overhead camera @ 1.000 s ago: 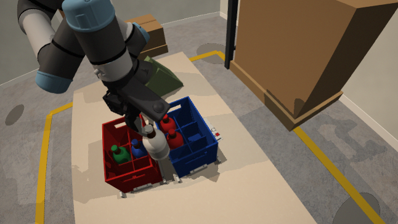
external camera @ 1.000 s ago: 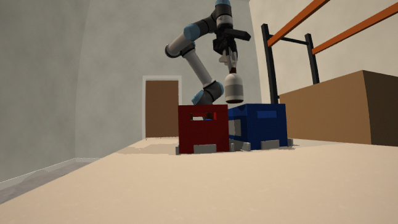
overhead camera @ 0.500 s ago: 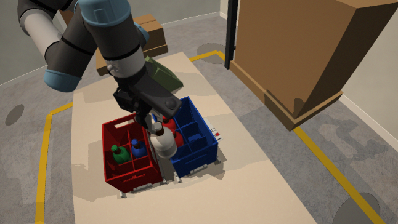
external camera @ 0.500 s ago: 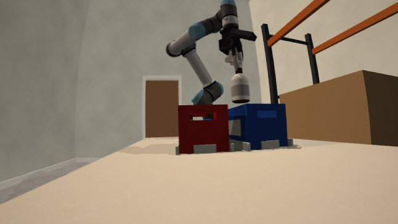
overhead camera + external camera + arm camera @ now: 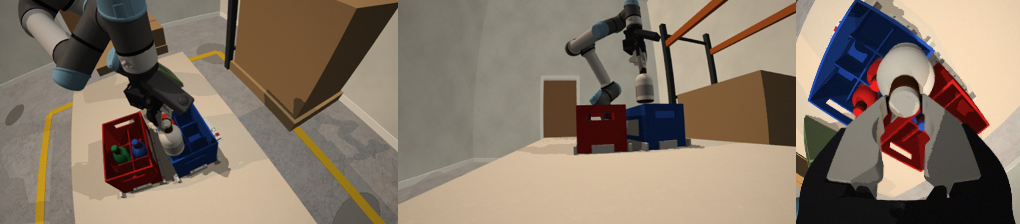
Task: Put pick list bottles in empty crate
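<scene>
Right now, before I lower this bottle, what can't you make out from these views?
- Pick list: top view, mostly behind the blue crate; its lines are too small to read.
- Red bottles in the blue crate: wrist view, partly behind the held white-label bottle.
- Gripper grip on the neck: top view, wrist housing covers it.
</scene>
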`<state>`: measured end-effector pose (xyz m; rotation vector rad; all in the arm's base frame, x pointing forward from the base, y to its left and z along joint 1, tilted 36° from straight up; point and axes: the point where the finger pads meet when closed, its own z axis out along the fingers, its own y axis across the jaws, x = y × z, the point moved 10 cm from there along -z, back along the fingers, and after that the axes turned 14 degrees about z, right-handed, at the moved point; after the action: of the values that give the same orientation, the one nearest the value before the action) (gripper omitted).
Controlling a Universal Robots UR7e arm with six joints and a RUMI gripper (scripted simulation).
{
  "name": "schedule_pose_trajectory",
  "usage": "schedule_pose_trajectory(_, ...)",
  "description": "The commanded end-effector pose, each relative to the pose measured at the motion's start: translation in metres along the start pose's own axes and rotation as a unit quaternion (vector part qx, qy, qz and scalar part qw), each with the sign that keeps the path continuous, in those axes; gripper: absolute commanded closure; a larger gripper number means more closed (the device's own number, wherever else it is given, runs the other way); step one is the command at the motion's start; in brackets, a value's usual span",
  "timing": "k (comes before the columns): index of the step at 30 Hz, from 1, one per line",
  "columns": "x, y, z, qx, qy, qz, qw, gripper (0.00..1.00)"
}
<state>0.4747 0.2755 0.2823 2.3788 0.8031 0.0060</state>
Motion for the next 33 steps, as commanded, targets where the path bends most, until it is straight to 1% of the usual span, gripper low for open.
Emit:
schedule_pose_trajectory(1, 0.005, -0.007, -0.001, 0.000, 0.001, 0.000, 1.000, 1.00)
schedule_pose_trajectory(7, 0.011, -0.017, -0.001, 0.000, 0.001, 0.000, 1.000, 1.00)
schedule_pose_trajectory(33, 0.010, -0.016, -0.001, 0.000, 0.001, 0.000, 1.000, 1.00)
